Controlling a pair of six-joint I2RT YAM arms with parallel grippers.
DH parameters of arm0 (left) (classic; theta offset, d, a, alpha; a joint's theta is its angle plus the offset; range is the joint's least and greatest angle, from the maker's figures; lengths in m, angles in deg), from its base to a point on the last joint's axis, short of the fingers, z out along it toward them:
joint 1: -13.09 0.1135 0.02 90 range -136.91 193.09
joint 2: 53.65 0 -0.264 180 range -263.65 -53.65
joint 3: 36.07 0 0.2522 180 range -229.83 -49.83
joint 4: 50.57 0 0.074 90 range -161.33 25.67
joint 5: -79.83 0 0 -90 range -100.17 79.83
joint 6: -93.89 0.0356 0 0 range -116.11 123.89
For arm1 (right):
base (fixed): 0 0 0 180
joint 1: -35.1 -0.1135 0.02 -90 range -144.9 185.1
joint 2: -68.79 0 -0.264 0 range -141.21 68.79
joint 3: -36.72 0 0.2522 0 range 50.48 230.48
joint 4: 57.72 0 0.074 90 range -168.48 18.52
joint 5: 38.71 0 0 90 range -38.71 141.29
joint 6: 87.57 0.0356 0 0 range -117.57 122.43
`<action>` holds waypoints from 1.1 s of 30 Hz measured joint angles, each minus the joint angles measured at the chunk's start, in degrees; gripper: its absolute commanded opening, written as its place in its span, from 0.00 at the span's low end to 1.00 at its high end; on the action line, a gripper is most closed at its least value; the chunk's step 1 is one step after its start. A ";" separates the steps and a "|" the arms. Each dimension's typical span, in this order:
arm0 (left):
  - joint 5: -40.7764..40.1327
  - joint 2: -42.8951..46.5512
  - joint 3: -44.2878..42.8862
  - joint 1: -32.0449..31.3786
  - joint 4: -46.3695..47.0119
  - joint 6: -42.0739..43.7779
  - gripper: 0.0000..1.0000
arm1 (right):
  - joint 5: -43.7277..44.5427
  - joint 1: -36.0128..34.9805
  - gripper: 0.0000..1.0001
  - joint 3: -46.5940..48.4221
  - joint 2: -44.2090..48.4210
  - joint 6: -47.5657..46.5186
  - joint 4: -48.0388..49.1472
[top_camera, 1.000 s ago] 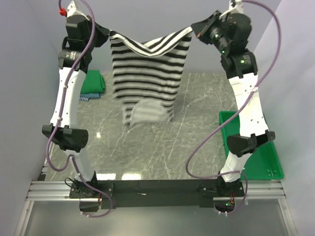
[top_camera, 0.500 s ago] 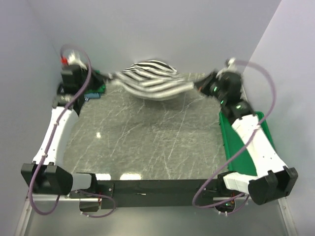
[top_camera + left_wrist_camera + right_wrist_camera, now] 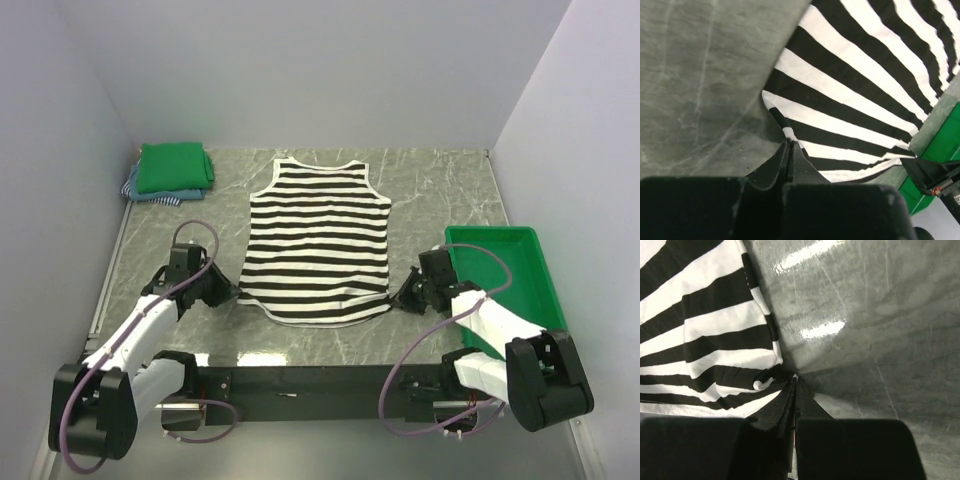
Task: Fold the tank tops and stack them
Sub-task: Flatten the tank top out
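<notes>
Striped top (image 3: 318,240) lies spread flat on the tabletop (image 3: 440,190), hem toward the arms and neck away.

Nearest, both claws sit low at the hem corners. On one side the left claw (image 3: 791,142) has its fingers pressed together, with the left hem corner nipped at the tips. The fabric runs out ahead of it and to its right. On the other side the right claw (image 3: 795,377) is likewise closed tight, with the right hem corner bunched at its tips. There the fabric stretches ahead and to its left, and bare tabletop lies to its right. Between the two the hem looks even, with only a small curl at each pinched corner.

By the look of it, the laying-out step is about done and folding has not begun. The next move likely calls for opening the claws to let go of both corners, leaving the fabric flat.

A tray (image 3: 510,280) lies just right of the right claw. Far ahead of the left claw, a folded green top (image 3: 175,165) rests on bluish cloth (image 3: 148,194), probably the stack to join.
</notes>
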 measured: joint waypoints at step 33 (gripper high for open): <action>1.55 5.70 -9.25 -4.63 -17.03 -0.48 0.48 | 3.87 -0.24 0.71 4.11 27.89 0.37 -24.90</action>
